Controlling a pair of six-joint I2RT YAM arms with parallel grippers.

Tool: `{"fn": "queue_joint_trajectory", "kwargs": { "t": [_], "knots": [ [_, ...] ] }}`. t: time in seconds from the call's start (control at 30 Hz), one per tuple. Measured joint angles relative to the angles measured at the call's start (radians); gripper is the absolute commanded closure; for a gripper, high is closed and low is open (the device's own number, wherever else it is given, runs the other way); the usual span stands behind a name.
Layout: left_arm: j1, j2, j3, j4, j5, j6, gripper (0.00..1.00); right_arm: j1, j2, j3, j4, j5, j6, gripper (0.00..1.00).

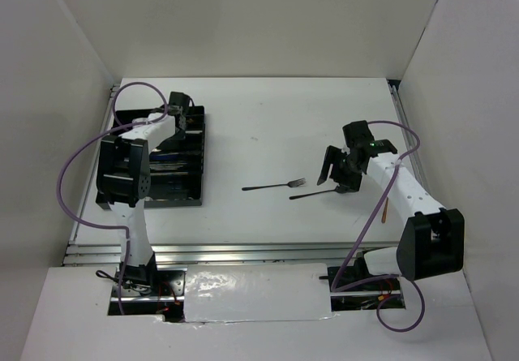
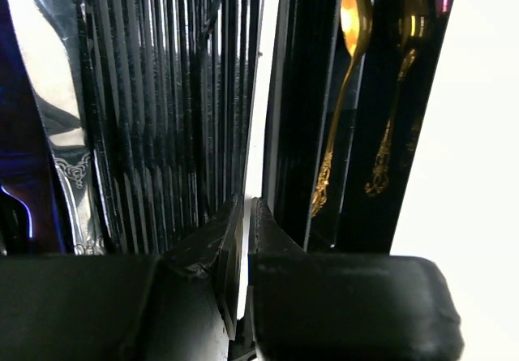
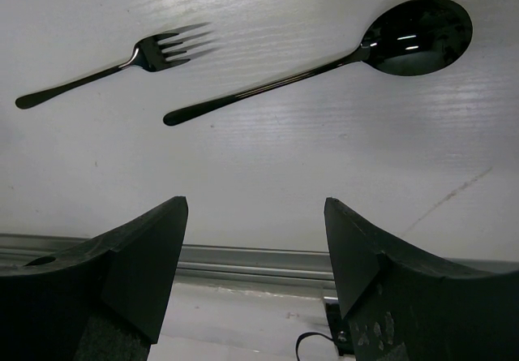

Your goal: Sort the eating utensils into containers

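The black tray (image 1: 199, 166) lies at the left of the table. In the left wrist view its ribbed floor (image 2: 178, 93) fills part of the frame. One gold-bowled spoon lies in a compartment on the right, and a silver knife (image 2: 57, 101) lies on the left beside a dark blue piece (image 2: 15, 134). My left gripper (image 1: 183, 114) is shut on a thin dark utensil over the tray's far end, its tips (image 2: 246, 208) close above a divider. A black fork (image 1: 276, 186) and a black spoon (image 1: 315, 192) lie on the table. My right gripper (image 1: 337, 174) hovers open just right of the spoon (image 3: 324, 62) and the fork (image 3: 122, 61).
White walls enclose the table on three sides. A metal rail (image 1: 243, 251) runs along the table's near edge and also shows in the right wrist view (image 3: 243, 260). A thin brown mark (image 1: 387, 209) sits near the right arm. Purple cables loop beside both arms.
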Motion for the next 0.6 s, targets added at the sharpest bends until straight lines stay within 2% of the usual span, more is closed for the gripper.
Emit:
{"fn": "queue_joint_trajectory", "kwargs": {
  "t": [0.17,0.23,0.27,0.3,0.43,0.53,0.6],
  "knots": [
    [0.000,0.000,-0.001,-0.009,0.006,0.019,1.00,0.000,-0.001,0.000,0.000,-0.001,0.000,0.24],
    [0.000,0.000,-0.001,-0.017,0.011,0.023,0.89,0.000,-0.001,0.000,0.000,-0.001,0.000,0.24],
    [0.000,0.000,-0.001,-0.020,0.011,0.026,0.77,0.000,-0.002,0.000,0.000,-0.001,0.000,0.24],
    [0.000,0.000,0.000,-0.020,0.012,0.031,0.71,0.000,-0.002,0.000,0.000,-0.001,0.000,0.24],
    [0.000,0.000,0.001,-0.015,0.026,0.058,0.55,0.000,-0.002,0.000,0.000,-0.001,0.000,0.24],
    [0.000,0.000,0.005,-0.011,0.035,0.079,0.47,0.000,-0.002,0.000,0.000,-0.001,0.000,0.24],
    [0.000,0.000,0.012,-0.006,0.039,0.097,0.48,0.000,-0.002,0.000,0.000,-0.001,0.000,0.24]
  ]
}}
